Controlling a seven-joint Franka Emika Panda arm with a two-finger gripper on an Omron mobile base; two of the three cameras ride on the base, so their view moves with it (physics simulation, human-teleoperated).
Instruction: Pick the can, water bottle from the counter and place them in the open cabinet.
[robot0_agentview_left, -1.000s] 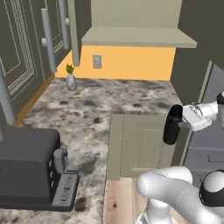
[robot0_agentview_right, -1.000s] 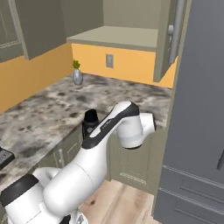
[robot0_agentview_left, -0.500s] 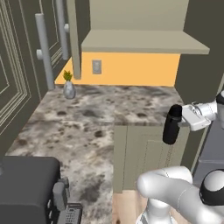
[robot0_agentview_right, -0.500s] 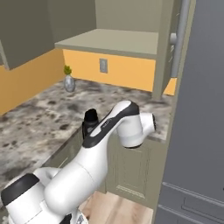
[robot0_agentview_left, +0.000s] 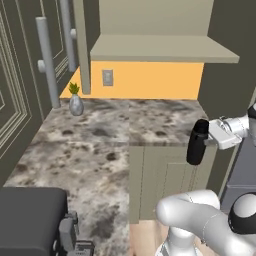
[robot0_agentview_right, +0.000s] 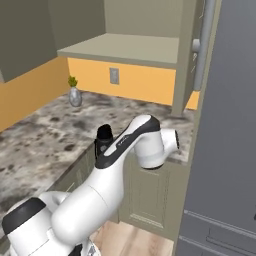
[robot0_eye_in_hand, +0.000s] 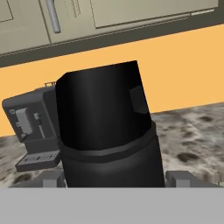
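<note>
The water bottle (robot0_agentview_left: 197, 142), a tall matte black cylinder, hangs in the air just off the counter's (robot0_agentview_left: 100, 135) right end, with my gripper (robot0_agentview_left: 204, 141) shut on its side. In the right base view the water bottle (robot0_agentview_right: 103, 138) peeks out behind my forearm, over the counter (robot0_agentview_right: 45, 135). Up close in the hand view, the water bottle (robot0_eye_in_hand: 105, 131) stands between my fingertips (robot0_eye_in_hand: 51, 179). The open cabinet's beige shelf (robot0_agentview_left: 160, 50) lies above and behind the bottle; in the right base view this shelf (robot0_agentview_right: 125, 47) has its door (robot0_agentview_right: 190, 55) swung open to the right. The can is out of view.
A small grey vase with a green sprig (robot0_agentview_left: 75, 104) stands at the counter's back left, below a wall outlet (robot0_agentview_left: 107, 77). A dark coffee machine (robot0_agentview_left: 30, 220) sits at the near left. The tall grey fridge (robot0_agentview_right: 225, 125) rises on the right. Closed cabinet doors with bar handles (robot0_agentview_left: 47, 62) line the left.
The whole picture has shifted: the base has driven closer to the cabinet and counter. The bottle stays in my shut gripper, at about the same spot relative to the arm.
</note>
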